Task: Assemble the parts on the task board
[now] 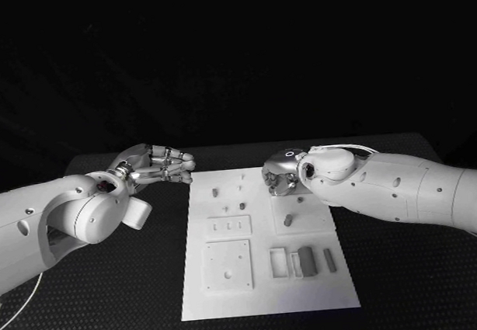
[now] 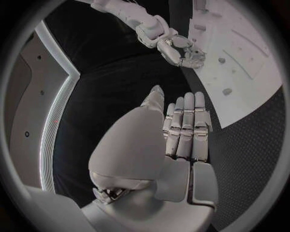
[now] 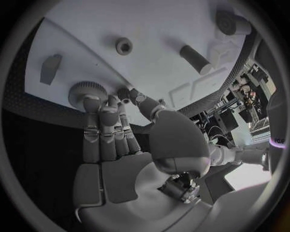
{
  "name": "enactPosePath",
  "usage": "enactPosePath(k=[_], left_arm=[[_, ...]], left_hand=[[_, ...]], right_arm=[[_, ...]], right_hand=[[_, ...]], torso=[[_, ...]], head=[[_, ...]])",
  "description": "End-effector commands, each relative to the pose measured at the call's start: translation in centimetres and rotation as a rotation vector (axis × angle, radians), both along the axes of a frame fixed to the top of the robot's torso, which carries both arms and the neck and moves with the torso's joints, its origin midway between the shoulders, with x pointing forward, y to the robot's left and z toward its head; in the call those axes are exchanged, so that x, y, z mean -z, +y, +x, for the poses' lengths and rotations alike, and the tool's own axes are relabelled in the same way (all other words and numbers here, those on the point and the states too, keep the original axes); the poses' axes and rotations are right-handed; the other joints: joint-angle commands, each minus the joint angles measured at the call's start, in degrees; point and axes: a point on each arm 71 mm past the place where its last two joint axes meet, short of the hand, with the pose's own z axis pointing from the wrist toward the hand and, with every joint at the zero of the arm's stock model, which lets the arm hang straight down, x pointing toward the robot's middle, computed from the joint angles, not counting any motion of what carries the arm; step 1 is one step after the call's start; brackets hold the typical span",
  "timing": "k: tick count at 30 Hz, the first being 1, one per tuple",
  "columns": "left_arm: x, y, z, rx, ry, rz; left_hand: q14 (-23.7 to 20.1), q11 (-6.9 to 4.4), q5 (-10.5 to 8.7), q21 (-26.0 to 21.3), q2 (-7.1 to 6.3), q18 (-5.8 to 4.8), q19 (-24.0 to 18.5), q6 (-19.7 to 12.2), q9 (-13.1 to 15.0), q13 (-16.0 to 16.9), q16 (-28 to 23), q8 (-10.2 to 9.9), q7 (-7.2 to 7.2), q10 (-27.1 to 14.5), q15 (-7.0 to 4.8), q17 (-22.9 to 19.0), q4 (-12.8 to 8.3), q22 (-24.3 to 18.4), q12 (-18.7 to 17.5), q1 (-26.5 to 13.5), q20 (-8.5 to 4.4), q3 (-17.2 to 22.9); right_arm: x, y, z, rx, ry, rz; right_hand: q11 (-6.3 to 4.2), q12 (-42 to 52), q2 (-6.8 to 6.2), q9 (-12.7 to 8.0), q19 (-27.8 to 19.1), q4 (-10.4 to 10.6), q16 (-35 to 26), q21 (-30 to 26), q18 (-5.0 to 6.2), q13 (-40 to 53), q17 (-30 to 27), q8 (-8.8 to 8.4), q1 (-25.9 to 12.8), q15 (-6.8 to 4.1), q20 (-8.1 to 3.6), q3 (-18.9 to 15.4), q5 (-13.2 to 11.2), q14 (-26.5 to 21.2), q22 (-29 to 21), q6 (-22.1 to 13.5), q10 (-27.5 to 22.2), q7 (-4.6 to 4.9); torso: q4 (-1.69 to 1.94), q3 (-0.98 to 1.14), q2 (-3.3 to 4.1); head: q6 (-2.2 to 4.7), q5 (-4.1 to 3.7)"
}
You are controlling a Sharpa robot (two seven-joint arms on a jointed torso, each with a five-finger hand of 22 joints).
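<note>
White task board (image 1: 267, 287) mid-bench | right robot hand (image 1: 283, 175) fingertips at grey toothed round part (image 3: 86, 92), far right corner, grip unclear | left robot hand (image 1: 154, 166) fingers together, empty, beside board | risk: part slips, tilts.

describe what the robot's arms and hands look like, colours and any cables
Both arms are smooth, rounded white shells with small dark holes dotted along them. Each ends in a silver metallic hand with segmented fingers: the left hand and the right hand. The finger backs look like jointed grey plates in the wrist views. A thin white cable loops over the right wrist, and another trails below the left arm.
</note>
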Motion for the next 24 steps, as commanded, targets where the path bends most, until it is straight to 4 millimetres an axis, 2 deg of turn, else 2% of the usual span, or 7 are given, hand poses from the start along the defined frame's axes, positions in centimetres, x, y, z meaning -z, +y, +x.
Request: enactPosePath(k=[1, 16, 24], left_arm=[[-0.11, -0.14, -0.02, 0.015, -0.001, -0.002], [-0.08, 0.06, -0.04, 0.014, 0.003, -0.001], [-0.06, 0.14, -0.02, 0.015, 0.006, 0.002]], left_hand=[[0.30, 0.21, -0.18, -0.27, -0.27, 0.21, 0.07, -0.33, -0.08, 0.00, -0.13, -0.24, 0.49, 0.17, 0.21, 0.09, 0.03, -0.06, -0.31, -0.52, 0.11, 0.29], [0.28, 0.20, -0.20, -0.33, -0.45, 0.20, 0.03, -0.32, -0.07, 0.02, -0.27, -0.26, 0.38, 0.22, 0.23, 0.23, 0.01, -0.06, -0.38, -0.44, 0.13, 0.35], [0.28, 0.19, -0.20, -0.35, -0.47, 0.21, 0.03, -0.32, -0.07, 0.03, -0.32, -0.27, 0.36, 0.24, 0.24, 0.29, 0.00, -0.05, -0.41, -0.39, 0.13, 0.39]], right_arm=[[0.79, 0.02, -0.30, -0.007, 0.013, -0.045], [1.00, 0.08, -0.44, -0.012, 0.007, -0.062], [1.11, 0.05, -0.49, -0.018, -0.020, -0.066]], right_hand=[[-0.24, 0.36, 0.28, 0.15, -0.18, -0.06, 0.35, 0.24, 4.58, 0.25, -0.13, 0.25, 0.39, -0.55, -0.51, 0.45, 0.22, 0.06, 1.22, 0.49, 0.84, -0.10], [-0.88, 0.69, -0.20, 0.22, -0.27, -0.09, 0.81, 0.55, 4.58, 0.90, -0.58, -0.14, 1.04, -1.16, -0.57, 0.25, 0.22, -0.03, 1.21, 0.15, 2.56, 0.01], [-1.58, 1.34, 0.33, 0.51, -0.24, -0.07, 1.21, 0.88, 4.58, 1.89, -0.92, 0.08, 1.54, -1.82, -0.62, 0.26, 0.22, 0.00, 1.23, 0.80, 4.48, -0.20]], torso=[[-0.03, 0.01, 0.14], [-0.02, 0.01, 0.44], [0.03, -0.01, 0.53]], head=[[-0.05, -0.01], [-0.08, -0.19], [-0.14, -0.14]])
